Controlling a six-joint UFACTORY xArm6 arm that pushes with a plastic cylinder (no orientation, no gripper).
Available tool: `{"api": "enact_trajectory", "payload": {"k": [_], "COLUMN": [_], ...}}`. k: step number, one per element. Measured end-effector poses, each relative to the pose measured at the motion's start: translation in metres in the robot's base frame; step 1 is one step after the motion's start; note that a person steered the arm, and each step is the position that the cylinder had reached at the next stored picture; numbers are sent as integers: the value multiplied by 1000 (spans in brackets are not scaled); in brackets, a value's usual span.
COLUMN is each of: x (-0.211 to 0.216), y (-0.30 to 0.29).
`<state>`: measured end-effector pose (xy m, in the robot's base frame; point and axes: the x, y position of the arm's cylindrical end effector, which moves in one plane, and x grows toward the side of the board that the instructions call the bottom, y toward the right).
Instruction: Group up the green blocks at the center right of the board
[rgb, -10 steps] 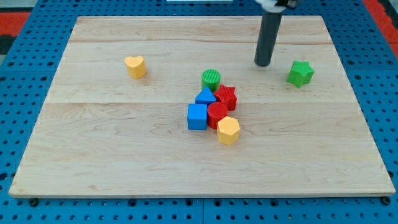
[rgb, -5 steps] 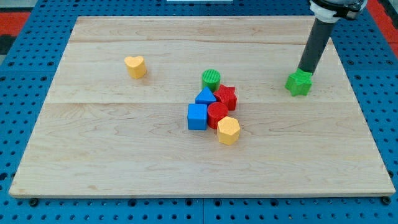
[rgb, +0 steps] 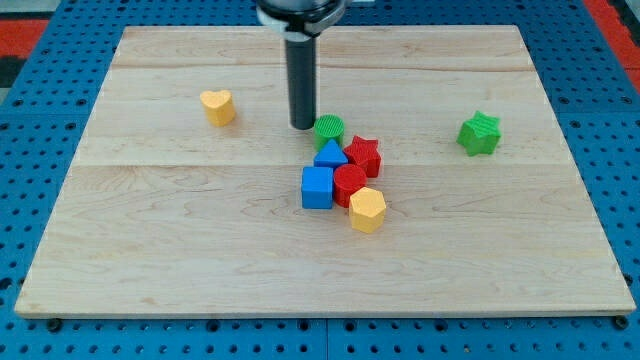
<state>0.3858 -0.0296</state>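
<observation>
A: Item one, my tip (rgb: 304, 126): bare rod end, nothing held, no jaws to open or close. Position: on the board (rgb: 150, 250), just at the view's left of the green cylinder (rgb: 329, 128), touching or nearly so; I cannot tell which.

B: Item two, that cylinder?

A: Mid-board, at the top of a cluster. Just below it: blue triangle (rgb: 331, 155), red star (rgb: 364, 155). Further down: blue cube (rgb: 317, 187), a second red block (rgb: 349, 183), yellow hexagon (rgb: 367, 209).

B: Second green piece?

A: Green star (rgb: 479, 133), alone, toward the view's right, roughly at the target zone. Well apart from the cylinder.

B: Outliers?

A: Yellow heart (rgb: 216, 106), the view's upper left.

B: Status?

A: Judged incomplete. Greens not grouped; the cylinder needs pushing rightward to the star, clear of the cluster.
</observation>
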Motion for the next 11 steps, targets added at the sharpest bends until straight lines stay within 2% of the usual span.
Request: {"api": "enact_trajectory", "payload": {"k": [1,3,4,5,8,10,11], "x": [0,31,31,18,15,-4,-7], "y": [24,9,45,68,78,121,120]}}
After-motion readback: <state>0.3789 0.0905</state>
